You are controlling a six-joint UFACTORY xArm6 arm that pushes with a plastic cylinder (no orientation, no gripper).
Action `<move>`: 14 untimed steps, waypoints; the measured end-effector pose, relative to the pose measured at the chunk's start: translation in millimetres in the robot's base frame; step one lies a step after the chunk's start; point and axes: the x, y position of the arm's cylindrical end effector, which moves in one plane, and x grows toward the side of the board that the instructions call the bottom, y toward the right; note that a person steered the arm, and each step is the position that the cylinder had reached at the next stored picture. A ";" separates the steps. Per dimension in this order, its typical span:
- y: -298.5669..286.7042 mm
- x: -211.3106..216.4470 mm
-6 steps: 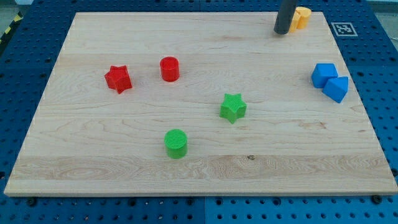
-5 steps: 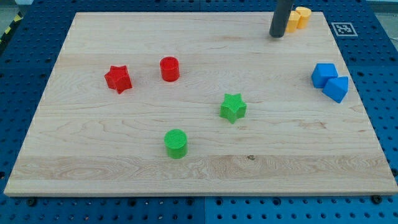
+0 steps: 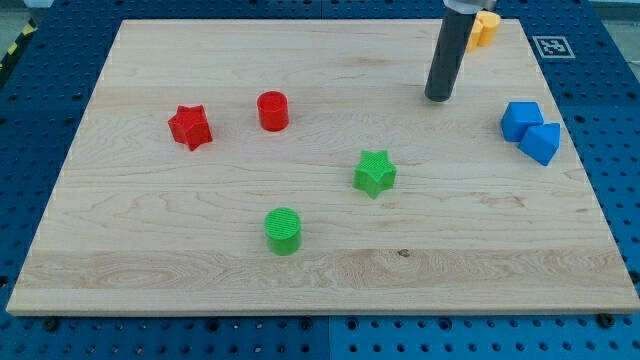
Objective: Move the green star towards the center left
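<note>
The green star [image 3: 374,173] lies right of the middle of the wooden board [image 3: 150,260]. My tip [image 3: 438,98] rests on the board up and to the right of the star, well apart from it. The dark rod rises from the tip to the view's top edge.
A green cylinder [image 3: 283,231] sits down-left of the star. A red cylinder [image 3: 272,110] and a red star [image 3: 189,127] are at the upper left. Two blue blocks [image 3: 530,131] touch near the right edge. A yellow block [image 3: 483,27] is at the top right, partly behind the rod.
My tip has moved down the view and slightly left, away from the yellow block and closer to the green star. No block has moved.
</note>
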 end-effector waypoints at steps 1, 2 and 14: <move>2.8 3.0; 9.3 31.6; -54.2 141.8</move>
